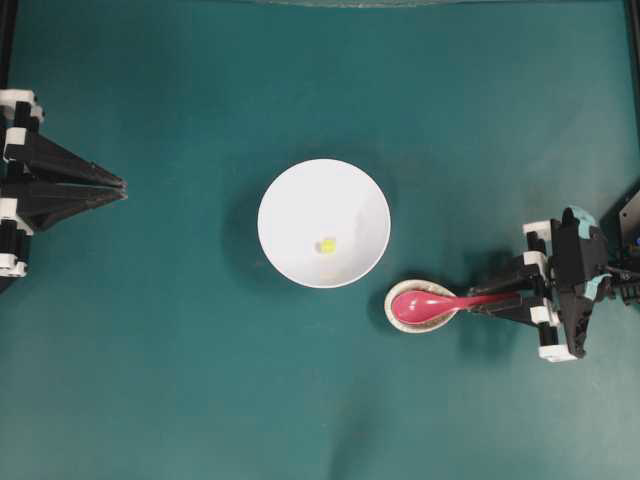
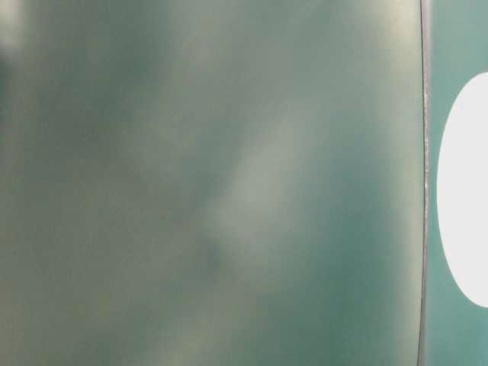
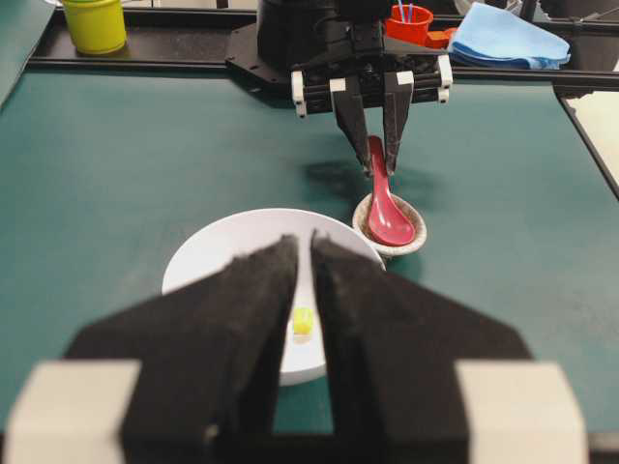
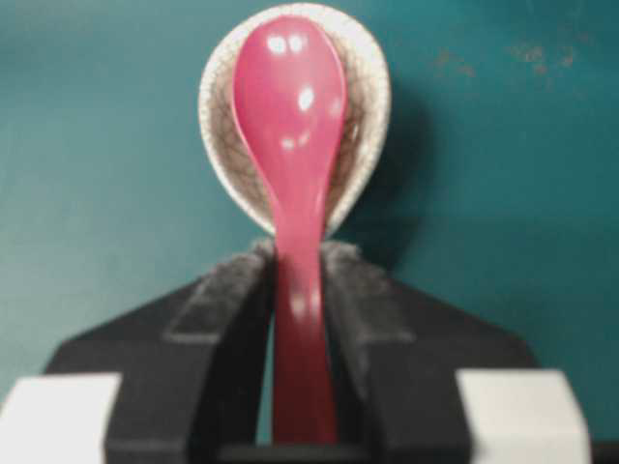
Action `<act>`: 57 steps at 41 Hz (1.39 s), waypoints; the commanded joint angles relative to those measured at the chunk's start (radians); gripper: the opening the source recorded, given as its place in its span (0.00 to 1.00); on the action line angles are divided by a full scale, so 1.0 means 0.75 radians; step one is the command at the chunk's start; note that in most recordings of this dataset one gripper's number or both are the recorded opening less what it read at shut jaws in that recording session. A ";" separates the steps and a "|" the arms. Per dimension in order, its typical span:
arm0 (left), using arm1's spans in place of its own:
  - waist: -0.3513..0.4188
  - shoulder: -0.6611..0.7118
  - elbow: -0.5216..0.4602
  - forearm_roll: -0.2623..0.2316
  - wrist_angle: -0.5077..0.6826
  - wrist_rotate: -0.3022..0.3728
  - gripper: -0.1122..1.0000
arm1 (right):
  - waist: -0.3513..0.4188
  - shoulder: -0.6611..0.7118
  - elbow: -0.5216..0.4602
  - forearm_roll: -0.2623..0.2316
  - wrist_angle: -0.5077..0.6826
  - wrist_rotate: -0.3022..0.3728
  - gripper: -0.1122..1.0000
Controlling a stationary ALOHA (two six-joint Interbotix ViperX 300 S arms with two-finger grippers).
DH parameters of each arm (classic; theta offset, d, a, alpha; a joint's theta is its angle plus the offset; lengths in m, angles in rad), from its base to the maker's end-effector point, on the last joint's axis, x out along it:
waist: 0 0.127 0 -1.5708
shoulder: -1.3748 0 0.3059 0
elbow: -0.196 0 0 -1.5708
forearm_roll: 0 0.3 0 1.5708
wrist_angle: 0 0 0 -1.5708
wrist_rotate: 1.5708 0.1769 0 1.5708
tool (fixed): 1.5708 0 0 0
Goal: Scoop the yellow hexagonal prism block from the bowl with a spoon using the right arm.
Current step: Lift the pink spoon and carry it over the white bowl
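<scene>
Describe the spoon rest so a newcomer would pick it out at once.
Start at the large white bowl in the middle of the green table. Just off its lower-right rim sits a small oval dish, the spoon rest. Unlike the plain bowl, it is speckled beige and cradles the scoop of the pink-red spoon.

Overhead lighting is even and fairly bright; the green table (image 1: 180,380) darkens slightly toward its corners. The bowl (image 1: 300,200) is blown out to flat white and casts a soft shadow. Small glare spots sit on the spoon (image 4: 290,106). The table-level view is a defocused green haze. In both wrist views, near gripper pads are blurred.
</scene>
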 commanded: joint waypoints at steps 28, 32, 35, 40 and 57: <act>0.002 0.010 -0.037 0.002 -0.037 -0.004 0.23 | -0.145 -0.491 -0.086 0.000 0.376 -0.157 0.32; 0.002 0.010 -0.037 0.002 -0.043 -0.004 0.23 | -0.192 -0.556 -0.129 0.000 0.497 -0.207 0.32; 0.002 0.010 -0.035 0.004 -0.045 -0.004 0.23 | -0.231 -0.595 -0.166 0.000 0.579 -0.239 0.32; 0.002 0.010 -0.037 0.004 -0.045 -0.004 0.23 | -0.305 -0.642 -0.223 0.000 0.708 -0.288 0.32; 0.002 -0.004 -0.039 0.004 -0.018 -0.002 0.23 | -0.560 -0.661 -0.456 -0.002 1.125 -0.315 0.32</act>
